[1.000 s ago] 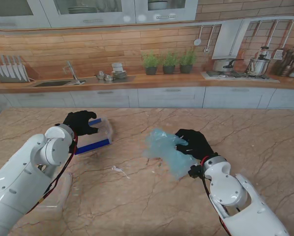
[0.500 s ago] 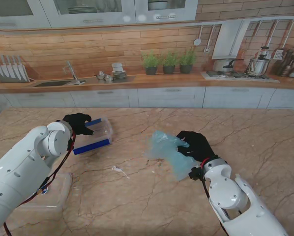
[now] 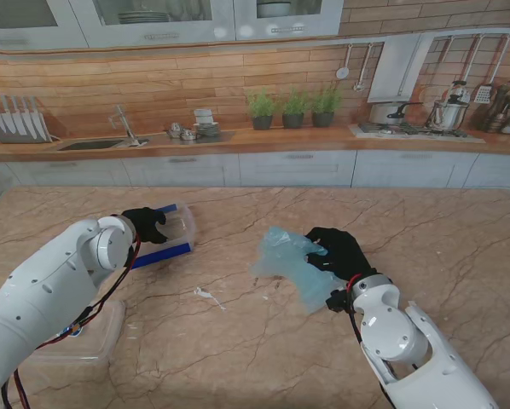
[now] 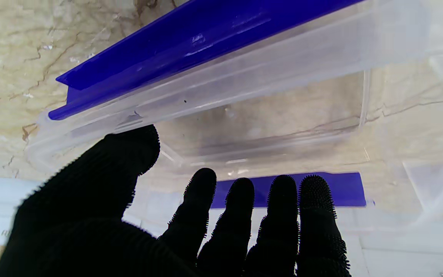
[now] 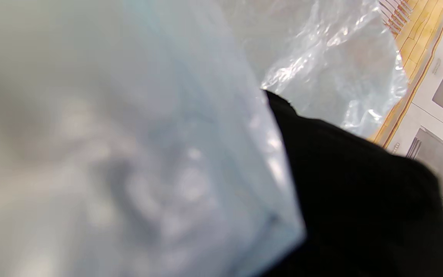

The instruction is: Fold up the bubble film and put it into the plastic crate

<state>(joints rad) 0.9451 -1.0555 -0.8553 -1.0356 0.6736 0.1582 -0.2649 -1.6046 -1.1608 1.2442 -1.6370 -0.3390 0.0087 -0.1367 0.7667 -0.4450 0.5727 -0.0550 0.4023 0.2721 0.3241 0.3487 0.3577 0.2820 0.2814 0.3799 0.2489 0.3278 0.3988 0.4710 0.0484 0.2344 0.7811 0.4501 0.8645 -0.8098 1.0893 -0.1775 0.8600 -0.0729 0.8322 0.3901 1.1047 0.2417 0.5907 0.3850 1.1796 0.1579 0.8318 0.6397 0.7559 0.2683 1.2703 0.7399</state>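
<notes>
The right robot hand (image 3: 339,251) has the bubble film (image 3: 293,260) bunched in its black-gloved fingers, lifted clear of the marble worktop (image 3: 263,341). The film looks gathered and roughly doubled over rather than neatly flat; one loose flap hangs down toward me, another fans out to the left. In the right wrist view the film (image 5: 137,146) fills nearly everything, pale blue and blurred, pressed against the glove (image 5: 360,192), so the grip is on it, though I cannot see how many layers are caught.

Over on the left, the plastic crate (image 3: 174,234), clear with blue rims, sits on the worktop well apart from the film. The left robot hand (image 3: 146,226) is at its near-left edge. The left wrist view shows the thumb (image 4: 129,150) against the crate's clear wall (image 4: 244,77) just beside the blue rim, with the four fingers (image 4: 240,207) spread and straight on the other side. I judge it to be steadying or lightly pinching the wall, but whether it truly grips I cannot tell.

So the folding seems more or less done, if untidily. What is left is the whole transfer: carrying the bundle leftward across the worktop, over the rim, and letting go inside. The crate's inside looks bare through its walls.
</notes>
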